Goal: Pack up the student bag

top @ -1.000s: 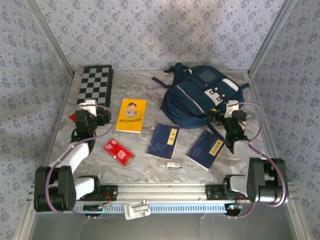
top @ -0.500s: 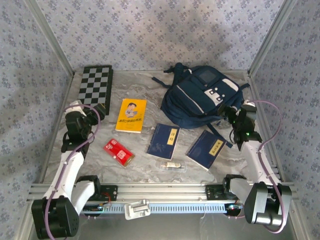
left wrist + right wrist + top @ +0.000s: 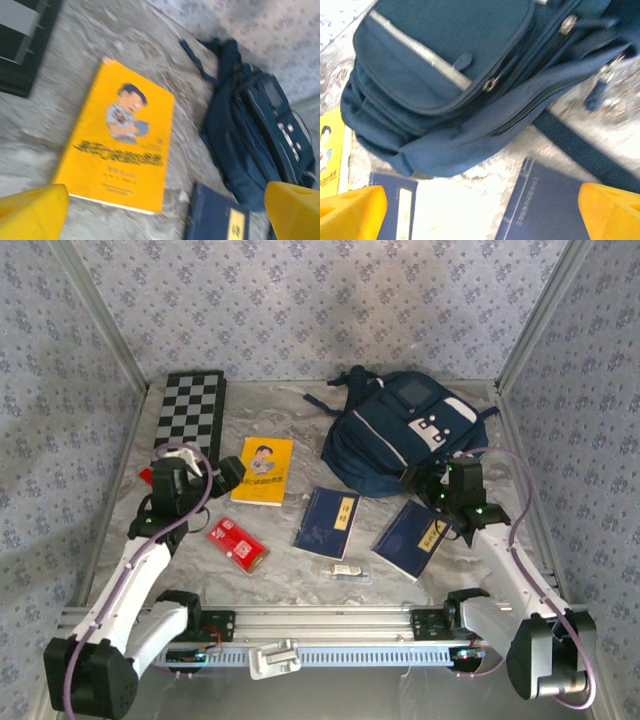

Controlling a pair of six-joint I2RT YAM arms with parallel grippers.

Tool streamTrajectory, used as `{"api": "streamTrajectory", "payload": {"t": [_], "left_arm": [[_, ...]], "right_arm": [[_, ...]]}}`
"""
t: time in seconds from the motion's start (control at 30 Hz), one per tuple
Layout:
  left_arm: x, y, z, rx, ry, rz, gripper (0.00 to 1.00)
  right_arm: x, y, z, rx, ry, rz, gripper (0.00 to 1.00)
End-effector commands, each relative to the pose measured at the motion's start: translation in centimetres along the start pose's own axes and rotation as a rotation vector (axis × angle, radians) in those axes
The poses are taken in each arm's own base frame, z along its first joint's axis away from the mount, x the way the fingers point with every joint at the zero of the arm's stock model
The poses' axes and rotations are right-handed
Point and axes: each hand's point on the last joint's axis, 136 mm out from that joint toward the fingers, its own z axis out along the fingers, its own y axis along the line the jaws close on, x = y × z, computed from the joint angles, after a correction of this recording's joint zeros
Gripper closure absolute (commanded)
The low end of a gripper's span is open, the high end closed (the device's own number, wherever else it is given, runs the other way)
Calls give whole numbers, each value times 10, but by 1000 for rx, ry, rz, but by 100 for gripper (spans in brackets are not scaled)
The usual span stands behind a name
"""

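Student bag (image 3: pixel 400 435): navy with white panels, lying on the marble table (image 3: pixel 290 570).
Right gripper (image 3: pixel 418 480): at the bag's near edge, jaws spread wide, holding nothing.
Left gripper (image 3: pixel 226 476): well left of the bag, by the yellow book (image 3: pixel 263 470), jaws wide, empty.
Two blue books (image 3: pixel 327 521) (image 3: pixel 412 537): flat, just in front of the bag.

One student bag (image 3: pixel 395 435), three books (image 3: pixel 263 471) (image 3: pixel 328 521) (image 3: pixel 412 538), one chessboard (image 3: pixel 190 410), one red packet (image 3: pixel 237 544).

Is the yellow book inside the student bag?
No, the yellow book lies flat on the table, to the left of the student bag.
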Motion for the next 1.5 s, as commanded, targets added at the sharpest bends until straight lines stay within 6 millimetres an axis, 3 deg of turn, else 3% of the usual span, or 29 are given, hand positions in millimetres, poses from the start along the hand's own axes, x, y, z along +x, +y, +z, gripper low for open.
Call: {"api": "streamTrajectory", "payload": {"t": [0.0,0.13,0.33,0.67,0.83,1.07,1.2,1.33,1.47], "left_arm": [[4,-36,2,81,36,2,0],[23,-62,18,123,115,20,0],[44,-88,52,139,219,30,0],[79,-134,135,162,351,21,3],[97,-142,184,130,403,-11,16],[111,-139,243,40,432,-51,26],[111,-138,264,-5,418,-66,40],[110,-140,275,-15,412,-75,69],[99,-140,268,-34,378,-65,94]], "right_arm": [[20,6,6,-22,86,98,0],[28,7,11,-37,119,164,0],[27,-10,20,-18,130,278,0],[0,-31,28,-15,115,371,0],[-15,-50,31,10,90,427,0],[-34,-48,43,-4,95,403,0],[-39,-42,52,-32,109,401,0],[-43,-39,61,-36,120,384,0],[-45,-31,71,-46,135,361,0]]}}
